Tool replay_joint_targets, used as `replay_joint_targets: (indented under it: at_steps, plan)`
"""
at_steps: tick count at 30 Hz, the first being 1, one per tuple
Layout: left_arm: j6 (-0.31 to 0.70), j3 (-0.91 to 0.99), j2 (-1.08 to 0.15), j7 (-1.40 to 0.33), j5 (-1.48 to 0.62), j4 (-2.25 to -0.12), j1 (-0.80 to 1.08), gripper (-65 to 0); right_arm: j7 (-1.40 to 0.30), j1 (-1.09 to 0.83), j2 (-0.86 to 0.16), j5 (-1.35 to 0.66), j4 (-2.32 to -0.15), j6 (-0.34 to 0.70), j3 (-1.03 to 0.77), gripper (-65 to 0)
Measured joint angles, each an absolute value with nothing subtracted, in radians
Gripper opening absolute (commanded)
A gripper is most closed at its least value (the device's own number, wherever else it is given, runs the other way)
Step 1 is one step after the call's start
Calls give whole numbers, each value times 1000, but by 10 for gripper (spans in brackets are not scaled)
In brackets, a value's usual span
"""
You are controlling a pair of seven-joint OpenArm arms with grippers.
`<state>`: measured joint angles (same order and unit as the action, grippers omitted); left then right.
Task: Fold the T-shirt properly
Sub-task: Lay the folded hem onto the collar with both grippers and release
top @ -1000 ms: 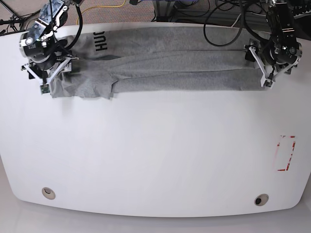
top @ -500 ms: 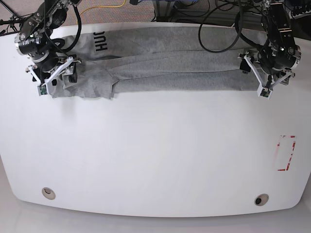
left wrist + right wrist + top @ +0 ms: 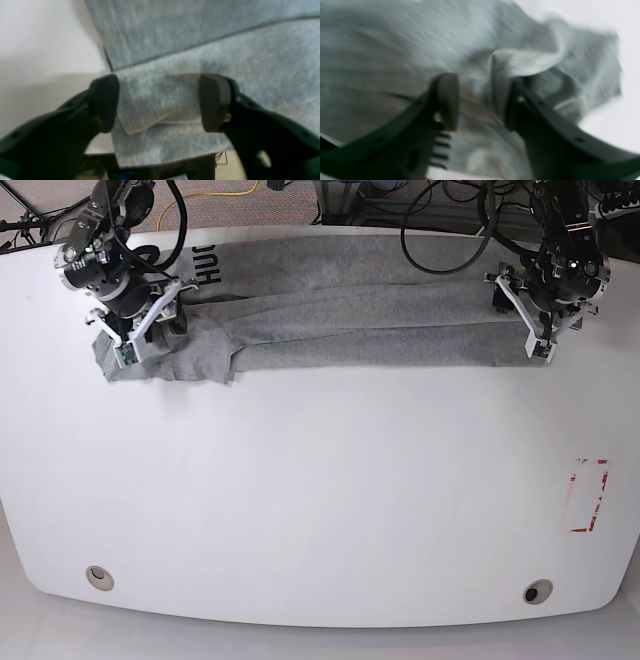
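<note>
— So, what carries everything?

— A broad white rounded surface [image 3: 320, 500]. Along its far side lies the light heather-grey soft cotton T-shirt [image 3: 370, 315] with black block lettering, already folded lengthwise into a long band stretching from one end effector to the other.

— Why are the arms set at its two ends?

— Judging by the task, each is placed to take one end so the band can be folded or carried evenly. The left end effector [image 3: 158, 102] stands over the square hem end; a raised lip of grey cloth sits between its dark fingers [image 3: 105, 102], which are well apart. Whether they pinch the cloth yet, I cannot tell.

— And the other?

— The right end effector [image 3: 481, 102] is at the bunched sleeve end, its fingers narrower apart, with an upright ridge of fabric between them. The view is blurred, so I cannot tell whether it has gripped the cloth.

— Anything smaller?

— A little red-outlined rectangular marking [image 3: 588, 495], well off to the near side of the left end effector.
</note>
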<state>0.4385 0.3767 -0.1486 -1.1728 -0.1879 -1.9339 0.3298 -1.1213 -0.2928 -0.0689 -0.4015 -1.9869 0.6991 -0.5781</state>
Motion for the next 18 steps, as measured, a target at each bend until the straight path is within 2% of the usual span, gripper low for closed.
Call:
replay_joint_targets:
  at_steps: [3,7,12,18]
  plan:
    - [439,378,-157,-1119,-202,-1909,337,-389,-1081,-302,-69,-421,-1987,700,-562,-566]
    - [439,378,-167,-1104,-196,-1860,348,-446,-1076,-304,-73,-310,-1951,700,-564,-571]
    - [439,375,-179,-1095,-208,-1813,332,-447,-1080,-266,-73,-152,-1873,696,-575,-574]
    - [439,374,-183,-1080,-205,-1761,273,-447,-942,-255,-88,-103,-1797,704,-581,-571]
